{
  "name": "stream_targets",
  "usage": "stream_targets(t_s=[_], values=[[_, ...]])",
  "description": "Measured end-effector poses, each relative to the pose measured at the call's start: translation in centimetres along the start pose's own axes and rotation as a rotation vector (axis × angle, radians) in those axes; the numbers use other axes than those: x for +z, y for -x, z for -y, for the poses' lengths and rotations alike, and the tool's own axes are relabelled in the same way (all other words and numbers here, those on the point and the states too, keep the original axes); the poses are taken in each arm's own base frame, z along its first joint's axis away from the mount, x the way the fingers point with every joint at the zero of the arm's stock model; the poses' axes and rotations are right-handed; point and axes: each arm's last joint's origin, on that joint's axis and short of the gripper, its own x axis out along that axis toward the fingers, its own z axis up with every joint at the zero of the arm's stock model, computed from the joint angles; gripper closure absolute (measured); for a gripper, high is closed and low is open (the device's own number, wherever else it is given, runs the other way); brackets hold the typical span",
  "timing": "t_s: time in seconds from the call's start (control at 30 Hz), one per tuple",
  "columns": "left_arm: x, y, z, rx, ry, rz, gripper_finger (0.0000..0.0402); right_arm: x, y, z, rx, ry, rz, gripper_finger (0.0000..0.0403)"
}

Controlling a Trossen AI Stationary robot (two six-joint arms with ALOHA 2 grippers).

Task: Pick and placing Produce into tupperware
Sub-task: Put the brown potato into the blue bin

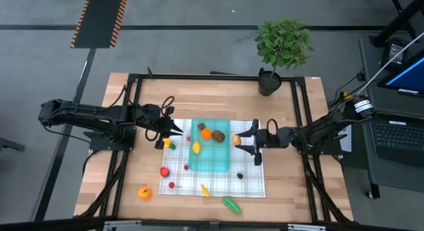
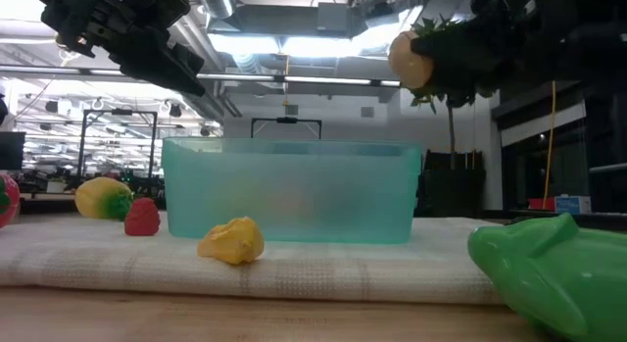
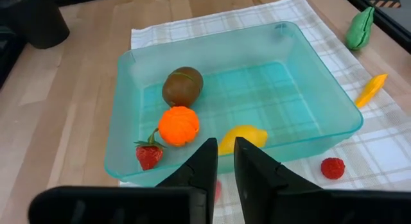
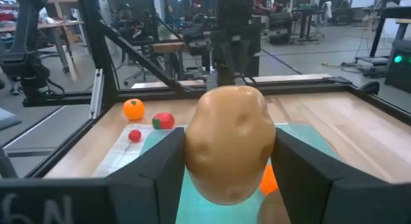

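The right tool point(image 1: 240, 140) is clamped on a tan potato point(image 4: 231, 142), raised at the tupperware's point(image 1: 222, 163) right edge. The tupperware sits mid-counter on the checked cloth point(image 1: 248, 183). The left tool point(image 1: 177, 132), fingers nearly together and empty, hangs at its left edge.

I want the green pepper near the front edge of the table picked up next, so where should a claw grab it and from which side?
Grip the green pepper across its narrow middle, coming straight down from above. It lies flat on the bare wood just off the checked cloth, long and slim, set diagonally, so the fingers should close across its short width. Nothing crowds it. The right claw, once it has let go of the potato, looks the likelier choice.
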Motion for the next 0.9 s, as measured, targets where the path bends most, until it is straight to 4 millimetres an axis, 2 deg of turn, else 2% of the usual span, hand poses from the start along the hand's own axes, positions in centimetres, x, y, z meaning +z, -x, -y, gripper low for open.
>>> stream_targets(t_s=[0.37,0.63,0.9], values=[[0.1,0.0,0.0,0.003,-0.003,0.012,0.0382,1.2,-1.0,0.6,-0.007,0.046,0.042,0.0202],[0.4,0.0,-0.1,0.009,-0.007,0.042,0.0400,2.6,-3.0,2.0,0.032,0.018,-0.008,0.0202],[0.4,0.0,-0.1,0.009,-0.007,0.041,0.0387,4.6,-5.0,3.4,0.035,0.020,-0.046,0.0202]])
